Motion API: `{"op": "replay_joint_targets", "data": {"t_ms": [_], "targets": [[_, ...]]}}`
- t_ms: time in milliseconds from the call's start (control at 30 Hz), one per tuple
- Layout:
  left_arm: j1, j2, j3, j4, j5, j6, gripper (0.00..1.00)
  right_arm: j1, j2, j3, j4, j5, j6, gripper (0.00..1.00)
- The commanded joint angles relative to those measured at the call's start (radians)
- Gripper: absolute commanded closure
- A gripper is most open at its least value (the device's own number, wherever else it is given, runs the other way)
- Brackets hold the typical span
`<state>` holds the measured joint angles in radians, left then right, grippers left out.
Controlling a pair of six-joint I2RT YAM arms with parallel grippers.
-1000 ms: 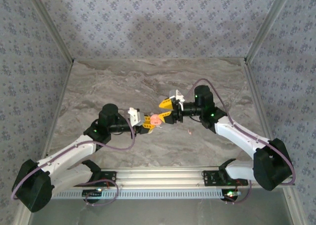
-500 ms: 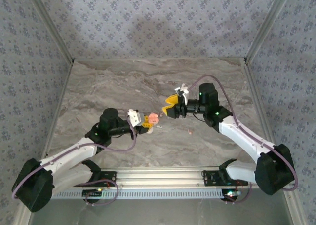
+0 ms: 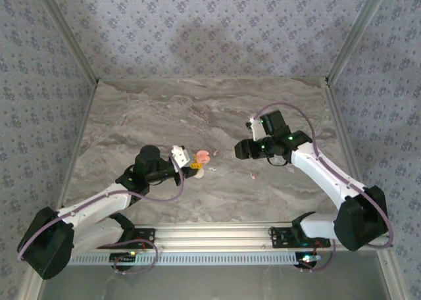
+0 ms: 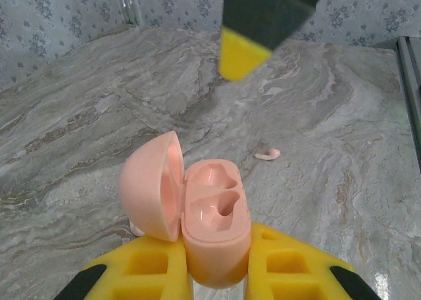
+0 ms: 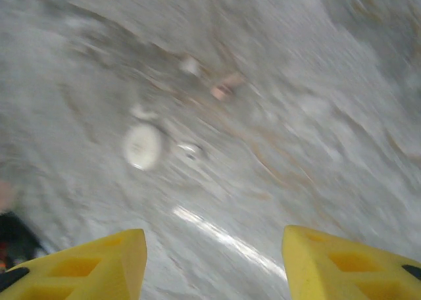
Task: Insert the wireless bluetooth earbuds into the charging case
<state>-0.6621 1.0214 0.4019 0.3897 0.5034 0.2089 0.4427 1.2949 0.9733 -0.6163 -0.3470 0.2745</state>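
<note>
Earbud (image 4: 268,154) lies loose on table (image 4: 79,116), just beyond case (image 4: 216,211); lid open, both wells look empty. Left gripper (image 4: 217,250) clamped on case body. Right gripper (image 5: 212,239) fingers apart, nothing between them, view blurred. Advice: come down squarely over bud, pinch lightly, hold case level
</note>
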Motion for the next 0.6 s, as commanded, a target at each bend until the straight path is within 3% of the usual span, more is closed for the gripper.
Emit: {"op": "replay_joint_targets", "data": {"t_ms": [0, 567], "targets": [[-0.006, 0.002, 0.014, 0.007, -0.006, 0.005, 0.85, -0.006, 0.049, 0.012, -0.192, 0.162, 0.026, 0.42], [-0.005, -0.012, 0.013, -0.005, -0.021, 0.008, 0.85, -0.004, 0.379, 0.053, -0.09, 0.198, 0.013, 0.51]]}}
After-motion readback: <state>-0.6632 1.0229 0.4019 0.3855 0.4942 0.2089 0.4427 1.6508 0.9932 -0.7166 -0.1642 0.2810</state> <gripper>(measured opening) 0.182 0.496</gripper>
